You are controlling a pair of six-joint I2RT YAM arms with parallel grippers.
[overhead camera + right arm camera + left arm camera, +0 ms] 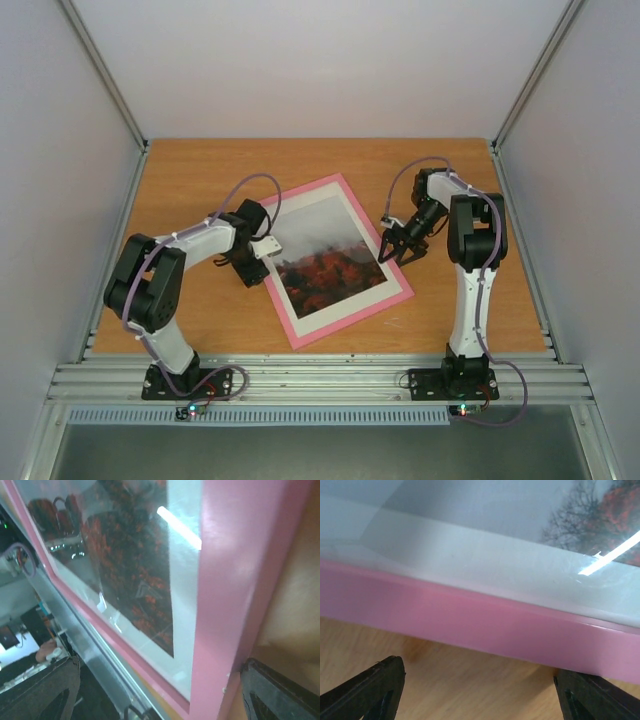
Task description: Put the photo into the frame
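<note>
The frame [350,320], with its narrow pink rim, lies flat and face up in the middle of the table. Behind its pane sits the photo [325,262] of grey sky and red-orange trees, bordered by a white mat [352,296]. My left gripper [256,268] is low at the frame's left edge, open, with bare table between its fingers [380,680] and the pink rim [485,630] just ahead. My right gripper [392,250] is open at the frame's right edge. The rim [235,580] runs between its spread fingers [280,695], and the photo [130,555] shows beyond.
The wooden table [200,180] is walled by white panels on three sides. An aluminium rail [320,380] runs along the near edge, where both arm bases are bolted.
</note>
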